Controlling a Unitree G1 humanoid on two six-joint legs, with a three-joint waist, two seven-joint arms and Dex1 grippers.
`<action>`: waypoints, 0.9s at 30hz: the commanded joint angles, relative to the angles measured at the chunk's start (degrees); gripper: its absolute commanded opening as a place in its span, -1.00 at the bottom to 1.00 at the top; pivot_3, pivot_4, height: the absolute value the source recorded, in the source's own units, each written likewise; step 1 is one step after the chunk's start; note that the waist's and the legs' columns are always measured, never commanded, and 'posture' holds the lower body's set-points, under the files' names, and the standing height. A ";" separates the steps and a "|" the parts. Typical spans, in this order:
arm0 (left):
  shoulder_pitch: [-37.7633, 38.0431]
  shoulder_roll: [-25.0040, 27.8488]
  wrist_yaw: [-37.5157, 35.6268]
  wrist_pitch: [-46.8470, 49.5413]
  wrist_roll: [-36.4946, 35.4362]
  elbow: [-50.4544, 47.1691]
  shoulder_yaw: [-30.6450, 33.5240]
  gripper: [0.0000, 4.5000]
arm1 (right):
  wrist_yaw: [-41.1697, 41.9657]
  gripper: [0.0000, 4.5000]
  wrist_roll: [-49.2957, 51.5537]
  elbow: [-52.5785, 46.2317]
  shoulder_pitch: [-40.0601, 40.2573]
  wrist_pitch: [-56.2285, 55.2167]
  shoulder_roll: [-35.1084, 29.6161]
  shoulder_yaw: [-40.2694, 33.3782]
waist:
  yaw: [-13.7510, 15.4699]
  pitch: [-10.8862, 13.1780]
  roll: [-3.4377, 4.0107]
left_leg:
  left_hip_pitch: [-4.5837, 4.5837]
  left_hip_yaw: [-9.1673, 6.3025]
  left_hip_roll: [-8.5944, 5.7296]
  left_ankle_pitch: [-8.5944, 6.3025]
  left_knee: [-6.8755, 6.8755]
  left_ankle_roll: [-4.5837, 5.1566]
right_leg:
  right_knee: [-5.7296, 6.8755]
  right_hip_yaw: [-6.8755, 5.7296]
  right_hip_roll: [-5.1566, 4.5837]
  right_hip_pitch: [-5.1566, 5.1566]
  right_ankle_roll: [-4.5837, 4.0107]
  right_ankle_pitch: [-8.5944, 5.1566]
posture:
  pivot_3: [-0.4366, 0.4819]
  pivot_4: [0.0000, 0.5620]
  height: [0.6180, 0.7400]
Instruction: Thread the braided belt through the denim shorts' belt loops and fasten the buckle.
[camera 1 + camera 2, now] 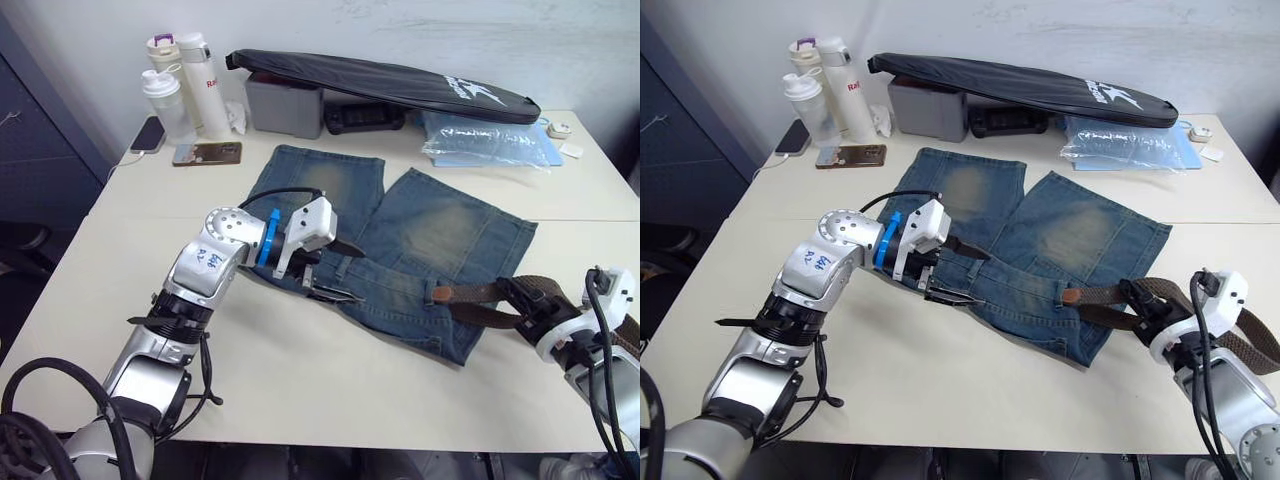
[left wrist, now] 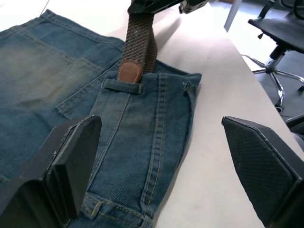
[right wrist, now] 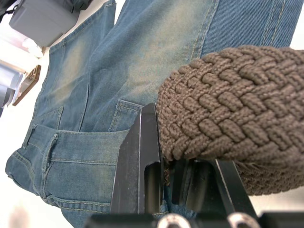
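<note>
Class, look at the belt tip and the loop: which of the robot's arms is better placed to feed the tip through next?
The right. Its gripper is shut on the belt, whose tan tip lies at a loop; the left gripper is open over the waistband.

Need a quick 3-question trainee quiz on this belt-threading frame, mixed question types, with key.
1. True or false: the left gripper is shut on the braided belt.
2. The belt's tan tip sits at: A) a belt loop on the denim shorts; B) the white bottles; C) the table edge.
3. Fill in: the right gripper is shut on the ____.

Key: 1 false; 2 A; 3 belt.
</note>
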 commanded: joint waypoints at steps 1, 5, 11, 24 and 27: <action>-1.35 0.29 0.85 -0.92 -0.12 -0.75 1.07 0.99 | -0.54 -1.00 -0.58 -0.94 -2.16 0.58 -0.48 0.16 | -0.01 0.00 0.00 | 0.00 0.00 0.00 0.00 0.00 0.00 | 0.01 0.00 0.00 0.00 0.00 0.00 | -0.05 -0.47 1.00; -1.69 0.33 1.57 -1.04 -0.01 -0.46 0.91 0.99 | -0.29 -1.00 -3.85 1.08 -4.83 -0.64 4.17 3.05 | -0.02 -0.01 -0.04 | 0.00 0.00 0.01 0.00 0.02 0.00 | 0.04 -0.01 0.01 -0.01 0.00 0.00 | -0.05 -0.47 1.00; -1.96 0.67 2.34 -0.69 0.32 -0.41 0.92 0.99 | -1.71 -1.00 -7.13 0.72 -7.22 -1.29 10.20 5.57 | -0.04 -0.03 -0.03 | 0.01 -0.01 0.01 0.00 0.04 0.00 | 0.12 0.00 0.00 -0.04 0.00 0.00 | -0.05 -0.47 1.00; -2.26 0.07 3.79 1.54 0.01 -0.90 0.73 0.99 | 3.64 -1.00 -24.27 5.52 -12.44 0.08 17.81 16.18 | -1.05 -0.13 0.13 | 0.12 0.00 0.05 0.01 -0.01 -0.03 | 0.23 -0.03 0.00 -0.06 0.00 0.00 | -0.05 -0.47 1.00; -2.25 0.23 3.95 1.32 0.37 -0.62 0.66 0.99 | 4.35 -1.00 -25.88 6.06 -13.66 0.30 19.73 16.80 | -1.18 -0.18 0.20 | 0.13 0.00 0.05 0.01 -0.01 -0.03 | 0.25 -0.04 0.00 -0.05 0.00 0.00 | -0.05 -0.47 1.00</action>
